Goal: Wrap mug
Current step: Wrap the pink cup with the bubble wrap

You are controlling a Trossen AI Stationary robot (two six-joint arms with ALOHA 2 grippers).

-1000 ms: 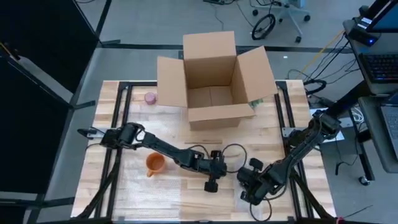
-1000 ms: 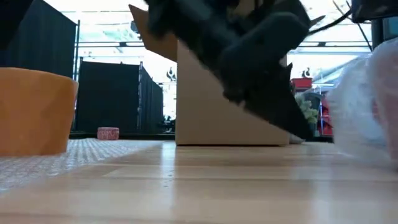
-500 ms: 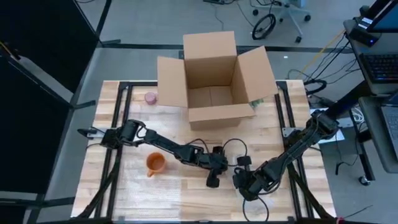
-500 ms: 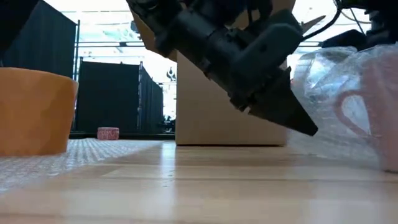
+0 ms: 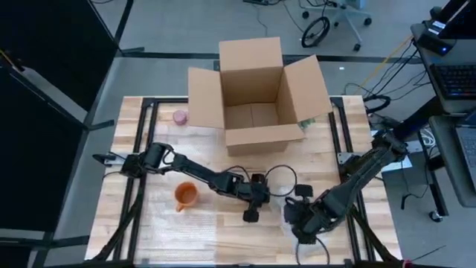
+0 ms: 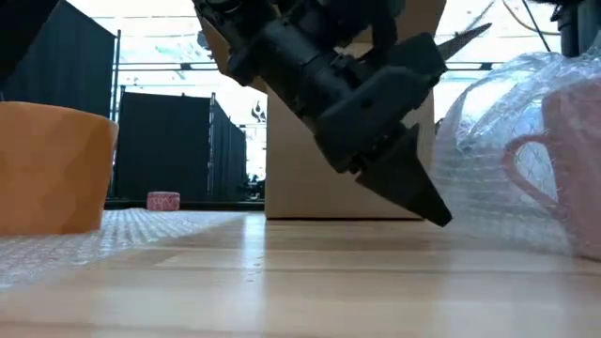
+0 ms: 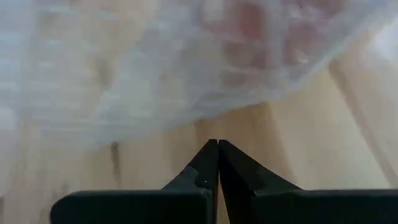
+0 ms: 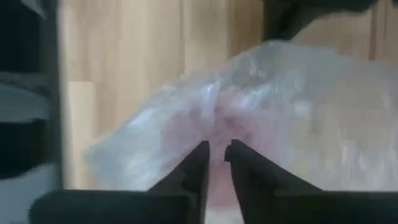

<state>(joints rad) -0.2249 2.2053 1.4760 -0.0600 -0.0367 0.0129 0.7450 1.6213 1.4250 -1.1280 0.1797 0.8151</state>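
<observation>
A pink mug (image 6: 569,141) sits inside a bundle of clear bubble wrap (image 6: 488,160) at the table's near right, its handle (image 6: 522,167) showing through. My right gripper (image 8: 216,149) is shut on that wrap from above and covers the bundle in the high view (image 5: 299,217). My left gripper (image 5: 251,215) is shut and empty, tips slanting down just above the wood (image 6: 434,214) beside the bundle (image 7: 236,56). An orange mug (image 5: 184,196) stands upright on a flat bubble wrap sheet (image 5: 167,219) at the near left. My right gripper pinches a gathered fold of the bubble wrap (image 8: 217,127) between its two fingers, over the pink mug. The fingers come from above, pointing down. Whether the bundle rests on the table or hangs just clear, I cannot tell.
An open cardboard box (image 5: 253,97) stands at the far middle of the table, flaps spread. A small pink roll (image 5: 179,117) lies to the box's left. Black frame rails (image 5: 137,171) run along both sides. Flat bubble wrap, then bare wood, lies between the orange mug and the grippers.
My right gripper has drawn the wrapped bundle toward the table's left, so the pink mug and its handle now show in the low view. My left gripper has shifted a little away from the bundle and tipped lower toward the table, staying shut.
</observation>
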